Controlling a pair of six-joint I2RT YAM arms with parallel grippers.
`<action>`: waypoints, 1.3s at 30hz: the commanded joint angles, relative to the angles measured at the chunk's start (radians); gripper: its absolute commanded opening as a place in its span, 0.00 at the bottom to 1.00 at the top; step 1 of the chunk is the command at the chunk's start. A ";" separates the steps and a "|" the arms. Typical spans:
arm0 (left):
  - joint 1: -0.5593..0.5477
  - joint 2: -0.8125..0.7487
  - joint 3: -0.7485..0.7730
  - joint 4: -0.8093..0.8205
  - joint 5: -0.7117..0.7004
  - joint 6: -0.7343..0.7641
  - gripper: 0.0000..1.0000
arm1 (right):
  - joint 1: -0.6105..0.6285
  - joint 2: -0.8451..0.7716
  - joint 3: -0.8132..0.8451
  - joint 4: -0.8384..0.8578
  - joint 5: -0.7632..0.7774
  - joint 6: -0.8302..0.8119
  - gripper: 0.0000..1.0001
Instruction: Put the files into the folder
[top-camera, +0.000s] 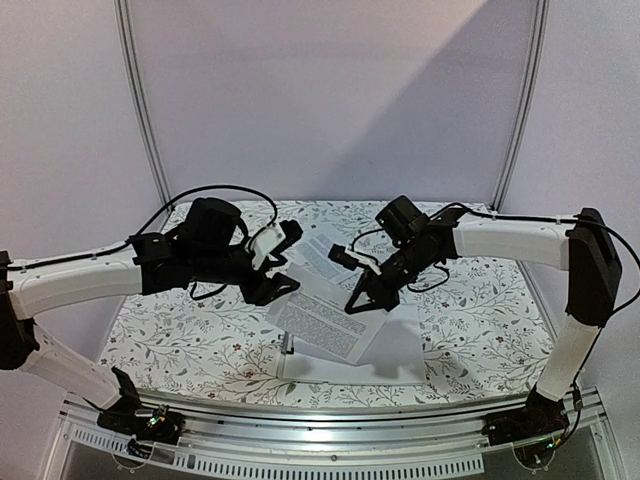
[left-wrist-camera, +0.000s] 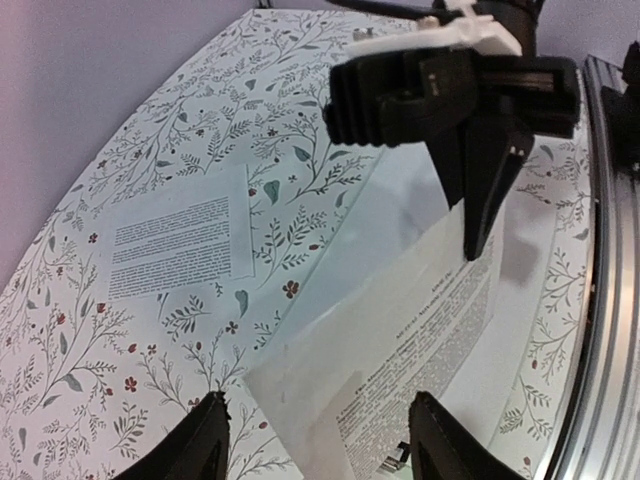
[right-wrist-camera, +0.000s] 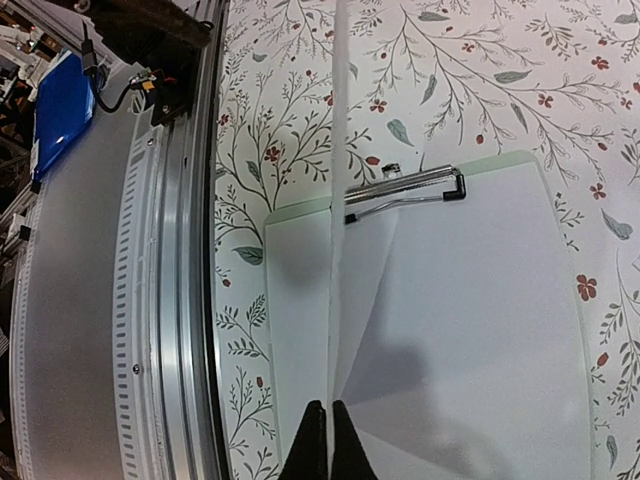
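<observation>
The right claw is pinched fully shut on the edge of one sheet, its two fingertips pressed together with only the paper between them. From that wrist the sheet shows edge-on, a thin line running up from the fingertips. The held sheet hangs tilted, printed side up. It slopes up from the right claw toward the left claw, above the folder. The folder lies flat on the table near the arms' bases, directly below the right claw, with its clip at the short edge on the left arm's side. The sheet's raised end reaches over the clip end of the folder. The left claw stands wide open and holds nothing, with its fingers either side of the sheet's raised end and apart from the paper. A second sheet lies flat on the table with its text up, farther from the bases than the folder, apart from it and clear of both claws.
</observation>
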 joint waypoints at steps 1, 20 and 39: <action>-0.004 0.002 -0.027 0.013 0.116 0.005 0.60 | 0.008 -0.015 -0.013 -0.005 0.002 -0.017 0.00; -0.004 0.130 0.045 -0.043 0.215 -0.010 0.00 | 0.009 -0.058 -0.096 0.074 -0.025 0.013 0.12; -0.041 0.155 0.161 -0.193 0.282 0.025 0.00 | 0.080 0.037 0.106 0.013 0.039 -0.020 0.20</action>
